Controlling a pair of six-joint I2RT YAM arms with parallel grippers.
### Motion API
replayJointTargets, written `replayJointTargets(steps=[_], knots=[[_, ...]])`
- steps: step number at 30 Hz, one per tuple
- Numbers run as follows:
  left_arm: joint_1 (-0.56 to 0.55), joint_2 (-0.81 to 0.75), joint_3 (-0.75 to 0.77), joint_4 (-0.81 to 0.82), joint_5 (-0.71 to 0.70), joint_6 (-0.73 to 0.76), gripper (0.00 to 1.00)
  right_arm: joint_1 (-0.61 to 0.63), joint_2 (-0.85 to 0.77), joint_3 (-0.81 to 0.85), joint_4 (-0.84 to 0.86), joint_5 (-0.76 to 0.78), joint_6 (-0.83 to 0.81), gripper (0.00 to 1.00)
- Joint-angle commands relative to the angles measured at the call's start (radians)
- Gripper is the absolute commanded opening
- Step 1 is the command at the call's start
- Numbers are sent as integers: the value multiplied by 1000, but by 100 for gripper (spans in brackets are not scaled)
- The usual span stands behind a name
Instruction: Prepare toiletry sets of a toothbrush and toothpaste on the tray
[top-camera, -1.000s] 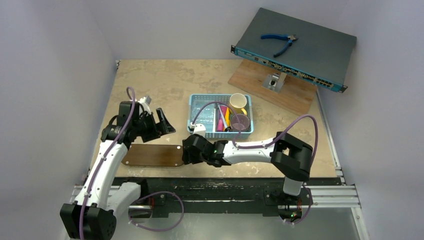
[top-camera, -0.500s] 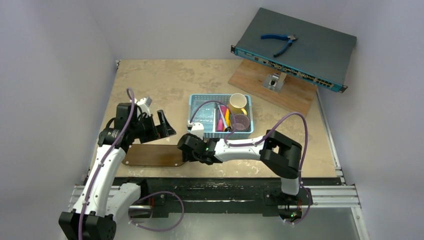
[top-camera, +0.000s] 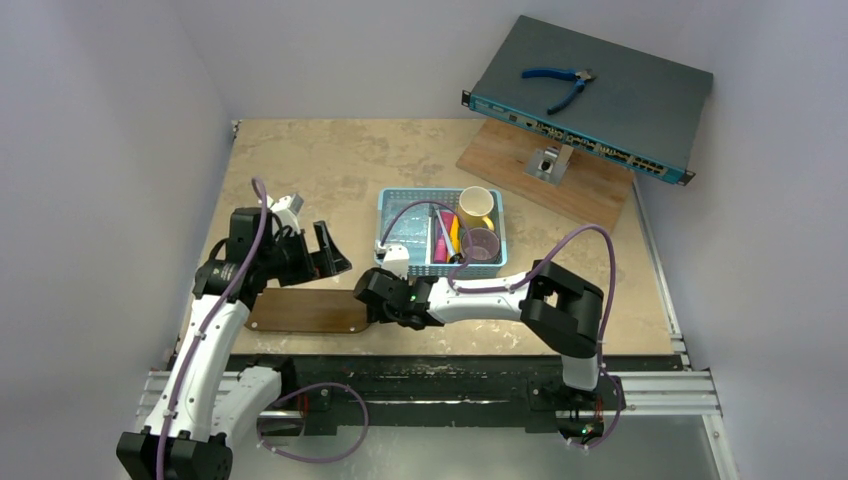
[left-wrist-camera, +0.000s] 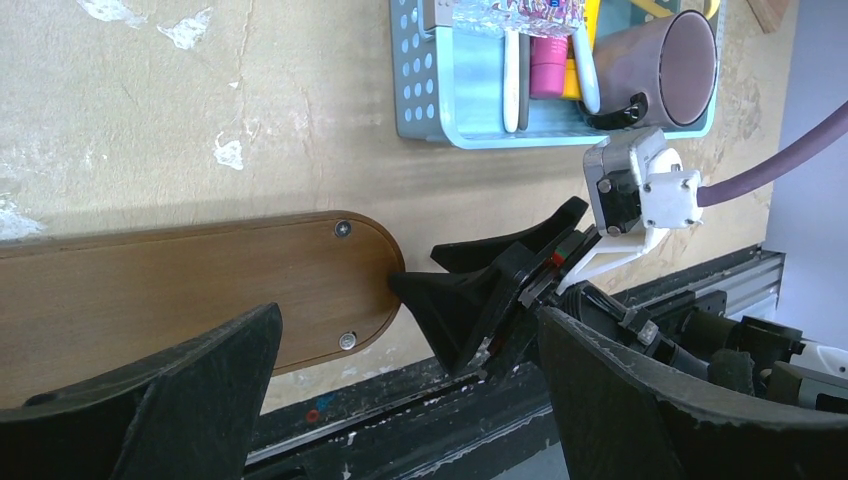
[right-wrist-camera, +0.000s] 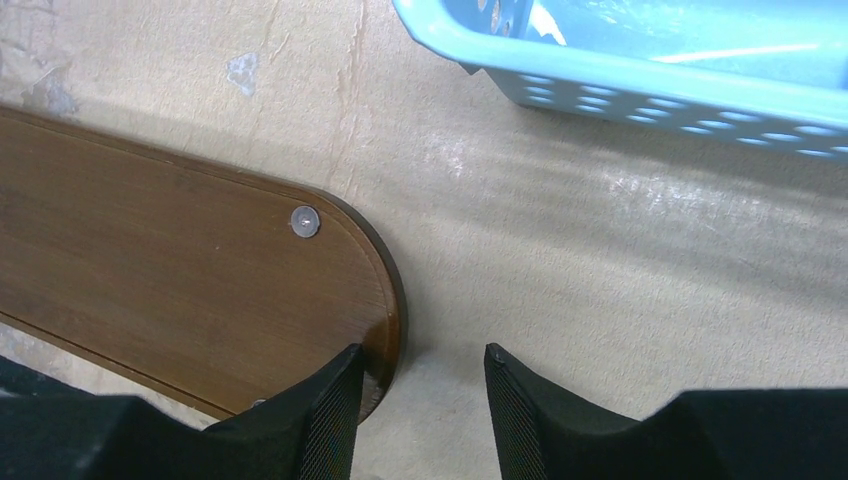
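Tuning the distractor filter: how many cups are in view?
2. A yellow cup sits in the far right corner of the blue basket; a purple cup is just nearer, in the same basket. The arms could hide another.

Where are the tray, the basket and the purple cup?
tray (left-wrist-camera: 180, 290), left wrist view, bare top face
basket (right-wrist-camera: 650, 95), right wrist view, perforated side wall
purple cup (left-wrist-camera: 640, 70), left wrist view, outer side

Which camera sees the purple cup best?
The left wrist view: the purple cup is big and clear, handle showing, inside the blue basket. The top view shows it tiny. The right wrist view misses it, showing only a basket wall.
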Motion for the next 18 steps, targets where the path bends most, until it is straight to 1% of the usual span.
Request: replayJointTargets(steps=[1,18], knots=[[-3,-17,12,4,16,28,100,1,5,3,-72,61,20,49],[-4,-14,9,-2,4,30,100,1,-46,-87,-91,89,27,46]])
